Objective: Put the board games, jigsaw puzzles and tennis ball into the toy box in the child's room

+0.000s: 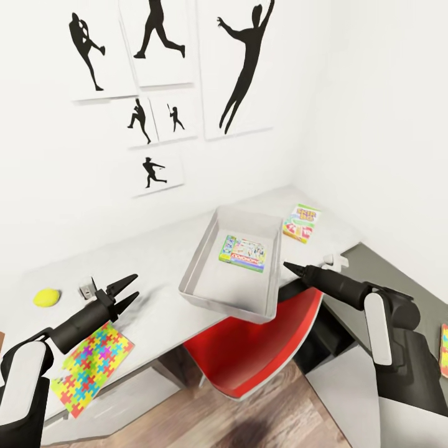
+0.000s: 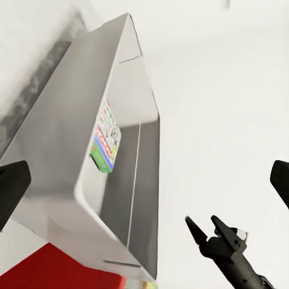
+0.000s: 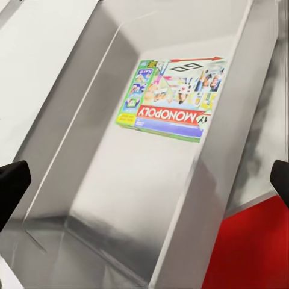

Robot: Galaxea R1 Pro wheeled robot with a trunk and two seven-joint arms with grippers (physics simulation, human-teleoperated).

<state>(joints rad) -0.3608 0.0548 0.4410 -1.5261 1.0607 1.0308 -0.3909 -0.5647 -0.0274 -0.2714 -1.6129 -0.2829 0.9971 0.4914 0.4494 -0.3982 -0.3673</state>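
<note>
The left gripper [image 1: 127,292] was held parted and empty in the air, pointing towards the toy box; the right gripper [image 1: 291,267], jaws spread, was empty beside the toy box [image 1: 205,258]. The puzzle was best approached flat and pinched at an edge, judging by its thinness.

Opaque plastic toy box [image 1: 200,261] (glossy), speckled matt table [image 1: 155,261]

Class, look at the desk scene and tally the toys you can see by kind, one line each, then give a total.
Board games: 2, a Monopoly box inside the toy box and a Skip-Bo box beside it
Jigsaw puzzles: 1
Tennis balls: 1
Total: 5 toys, with the one partly in view at the right edge
</note>
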